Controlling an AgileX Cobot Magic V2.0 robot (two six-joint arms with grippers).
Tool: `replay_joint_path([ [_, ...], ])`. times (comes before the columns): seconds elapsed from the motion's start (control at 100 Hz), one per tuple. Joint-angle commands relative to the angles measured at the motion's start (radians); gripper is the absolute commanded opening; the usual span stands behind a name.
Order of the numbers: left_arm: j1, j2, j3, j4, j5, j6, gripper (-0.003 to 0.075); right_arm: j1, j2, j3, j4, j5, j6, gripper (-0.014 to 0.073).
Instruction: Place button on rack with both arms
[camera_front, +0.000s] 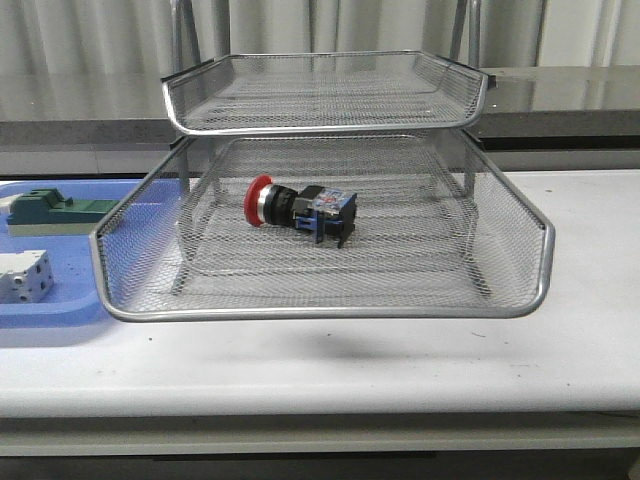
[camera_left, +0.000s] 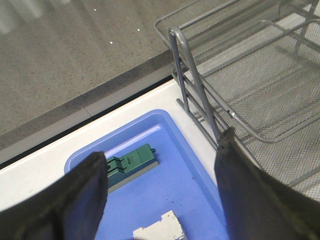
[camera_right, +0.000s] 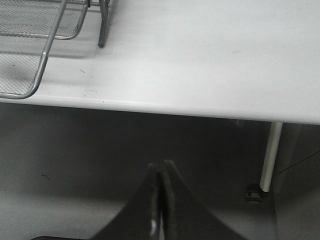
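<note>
Left gripper (camera_left: 162, 192) first: jaws spread wide, nothing between them, hanging over the blue tray (camera_left: 192, 187) at the left end of the worktop (camera_front: 400, 365). Seen through the gap, a green block (camera_left: 131, 161) lies just beyond the left finger (camera_left: 75, 200) and a white block (camera_left: 160, 230) sits right under the jaws. Neither belongs to the task, so it looks like a pose in mid-move rather than a reach for anything.

Off to that gripper's right finger side stands the rack (camera_front: 540, 285), its upright post rising just past the tray edge. In the front view the lower wire tray is slid out toward the camera w/ the upper tier set back, prob. so there's open access from above.

The button (camera_front: 298, 210) lies on its side in the middle of that pulled-out tray, red cap pointing left, blue-and-black block to the right, resting on the mesh and well apart from both grippers. So the drop-off looks done; what may remain is pushing the tray back in.

Right gripper (camera_right: 161, 200): jaws pressed together, holding nothing, hanging off the front edge of the worktop w/ floor below. The rack's corner is well away, up at the far left of that wrist view. Looks retired, out of the way.
</note>
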Motion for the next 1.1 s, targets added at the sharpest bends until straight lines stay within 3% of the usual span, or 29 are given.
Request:
replay_joint_path([
  [0.0,0.003,-0.097,0.067,-0.022,-0.157,-0.047,0.0438,-0.002,0.014,-0.033,-0.014,-0.059,0.0,-0.0068],
  [0.61,0.003,-0.667,0.64,-0.051,-0.416,-0.117,0.0438,-0.002,0.014,-0.033,-0.014,-0.059,0.0,-0.0068],
  [1.09,0.003,-0.733,0.725,-0.079,-0.502,-0.117,0.0438,-0.002,0.014,-0.033,-0.014,-0.059,0.0,-0.0068],
])
